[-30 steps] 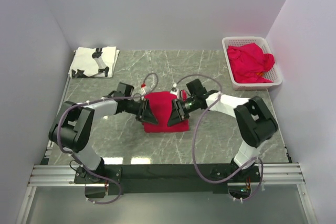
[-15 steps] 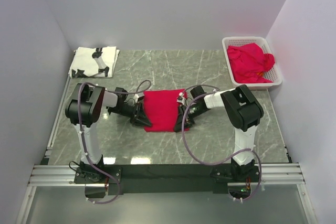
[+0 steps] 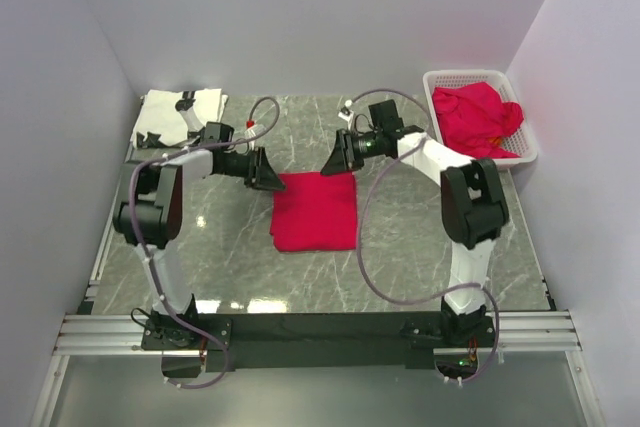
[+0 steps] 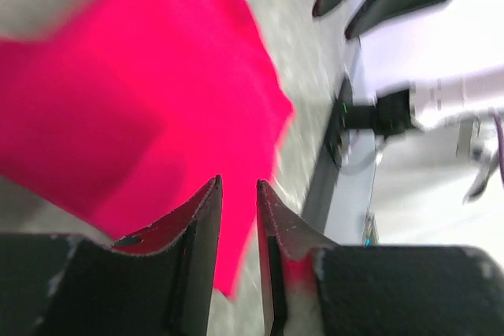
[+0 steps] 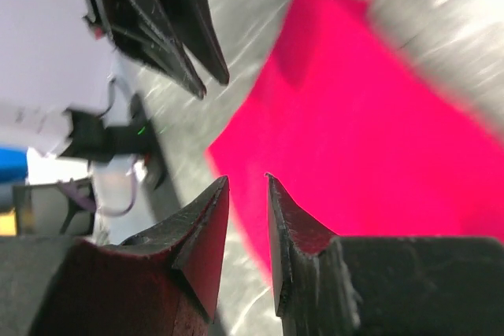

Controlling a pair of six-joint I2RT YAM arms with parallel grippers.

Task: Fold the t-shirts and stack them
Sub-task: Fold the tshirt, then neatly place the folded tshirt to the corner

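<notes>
Top view: one plain red cloth t-shirt [image 3: 315,211], folded into a flat rectangle, lies mid-frame on the grey marble-pattern table [image 3: 420,237].

The left gripper [image 3: 262,169] sits at the rectangle's upper-left corner. The right gripper [image 3: 333,157] sits at the upper-right corner, just above the top edge. The two claws face each other across that edge and are apart from each other. From this view I cannot tell whether either tip touches the cloth.

Left wrist view, blurred: the left gripper [image 4: 237,190] has its fingers nearly pressed together, with a thin slit between them and nothing pinched. The red t-shirt [image 4: 134,92] fills the upper left of the frame, beyond the fingertips. The other arm's dark fingers show in the upper right.

Right wrist view, also blurred: the right gripper [image 5: 247,186] looks the same, with a narrow slit between the fingers and nothing held. The red t-shirt [image 5: 370,139] spreads across the right half of the frame, past the tips. The left arm's dark fingers are in the upper left.

A folded white t-shirt with black printed pattern [image 3: 170,115] lies at the upper-left corner of the table, well apart from the red one. It is just behind the left arm's forearm.

A white plastic lattice basket [image 3: 470,75] stands at the upper right. Crumpled red t-shirts [image 3: 478,117] are heaped inside it, with some cloth hanging over the right rim.
</notes>
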